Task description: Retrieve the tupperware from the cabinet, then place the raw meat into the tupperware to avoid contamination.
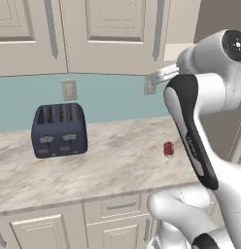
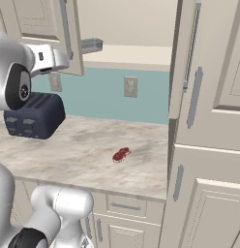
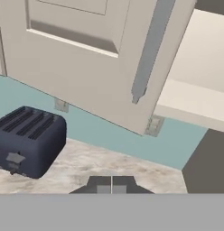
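We saw the end effector [image 3: 112, 184] fully closed, gripping nothing, beside the ajar cabinet [image 3: 86, 58] door; meat [image 2: 121, 154] lay on the table [image 2: 68, 150], at 3 o'clock of the toaster [image 2: 32, 116].

Beige cabinet [image 1: 103, 34], grey bar handles. Dark blue toaster [image 1: 59, 130]. Raw meat [image 2: 121, 154] red, pale whitish streaks. Countertop [image 1: 112, 165] marbled cream-tan. Backsplash [image 2: 102, 94] pale teal. Beige outlets [image 2: 130, 87].

I note a marbled beige countertop [image 1: 108, 165] against a teal backsplash [image 1: 112, 97] with two beige wall outlets [image 2: 130, 87]. A dark blue toaster [image 1: 59, 130] stands at the counter's left. Below, I see beige drawer fronts [image 1: 120, 206] with short grey handles.
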